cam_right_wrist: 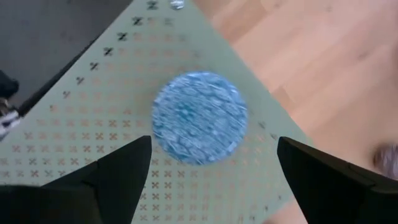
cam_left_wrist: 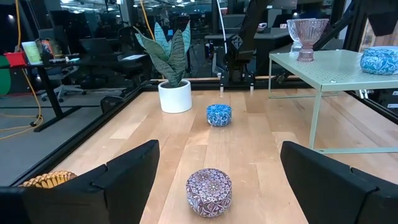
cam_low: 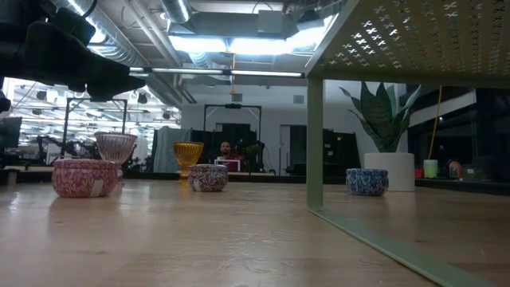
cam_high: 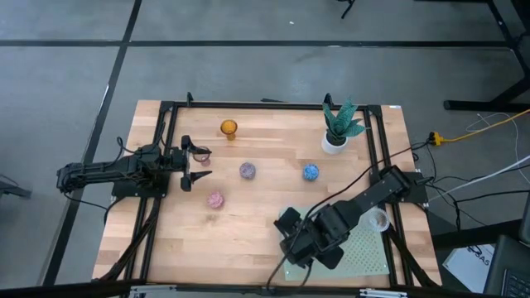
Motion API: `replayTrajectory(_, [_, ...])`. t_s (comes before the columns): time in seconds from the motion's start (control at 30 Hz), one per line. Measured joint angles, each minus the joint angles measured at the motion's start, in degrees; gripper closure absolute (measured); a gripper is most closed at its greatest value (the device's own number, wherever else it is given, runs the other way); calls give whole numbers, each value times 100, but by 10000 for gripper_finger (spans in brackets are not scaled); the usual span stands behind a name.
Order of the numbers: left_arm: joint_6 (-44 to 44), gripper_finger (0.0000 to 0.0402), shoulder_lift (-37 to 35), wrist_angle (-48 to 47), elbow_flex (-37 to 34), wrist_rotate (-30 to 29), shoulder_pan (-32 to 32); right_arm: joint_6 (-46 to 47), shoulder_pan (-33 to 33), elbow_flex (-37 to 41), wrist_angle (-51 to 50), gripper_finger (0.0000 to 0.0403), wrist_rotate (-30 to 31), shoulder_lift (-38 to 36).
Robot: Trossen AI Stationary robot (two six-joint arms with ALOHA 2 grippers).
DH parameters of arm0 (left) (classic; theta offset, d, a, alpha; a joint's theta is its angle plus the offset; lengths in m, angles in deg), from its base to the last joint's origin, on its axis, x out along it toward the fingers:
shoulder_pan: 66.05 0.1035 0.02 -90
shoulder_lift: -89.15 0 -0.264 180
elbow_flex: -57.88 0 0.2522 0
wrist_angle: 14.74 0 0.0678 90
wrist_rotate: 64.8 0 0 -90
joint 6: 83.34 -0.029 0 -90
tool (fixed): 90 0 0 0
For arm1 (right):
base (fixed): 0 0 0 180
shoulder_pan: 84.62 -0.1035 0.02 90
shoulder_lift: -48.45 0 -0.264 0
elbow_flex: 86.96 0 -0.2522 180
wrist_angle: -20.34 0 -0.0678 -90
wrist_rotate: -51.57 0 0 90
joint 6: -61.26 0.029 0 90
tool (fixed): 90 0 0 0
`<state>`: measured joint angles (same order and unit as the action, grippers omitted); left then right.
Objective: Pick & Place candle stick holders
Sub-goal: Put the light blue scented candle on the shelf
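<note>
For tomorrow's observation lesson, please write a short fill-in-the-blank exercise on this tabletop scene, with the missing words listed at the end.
1. The amber holder stands on the ____ table.
2. The right gripper is above a ____ holder on the green perforated stand.
3. The white pot holds a ____ plant.
4. The left gripper has its jaws ____.

Missing words: wooden; blue; green; open

Bright overhead ceiling lights (cam_low: 239, 40); motion-blurred right wrist view.
</note>
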<state>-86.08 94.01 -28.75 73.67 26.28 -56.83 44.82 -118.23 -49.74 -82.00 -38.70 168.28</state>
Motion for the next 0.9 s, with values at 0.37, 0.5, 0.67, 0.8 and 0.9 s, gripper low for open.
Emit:
replayTrajectory(0.37, [0, 68, 0, 0, 1, 0, -2, 2102, 475, 0, 179, 51, -254, -245])
replayTrajectory(0.5, [0, 68, 0, -2, 2, 2, 0, 3219, 713, 0, 298, 59, -250, -262])
replayTrajectory(0.67, [0, 68, 0, 1, 0, 0, 0, 4033, 929, 0, 352, 90, -77, -226])
replayTrajectory(0.8, [0, 68, 0, 0, 0, 0, 0, 4507, 1078, 0, 325, 141, -82, -127])
replayTrajectory(0.9, [0, 68, 0, 0, 0, 0, 0, 4872, 1174, 0, 354, 197, -131, -20])
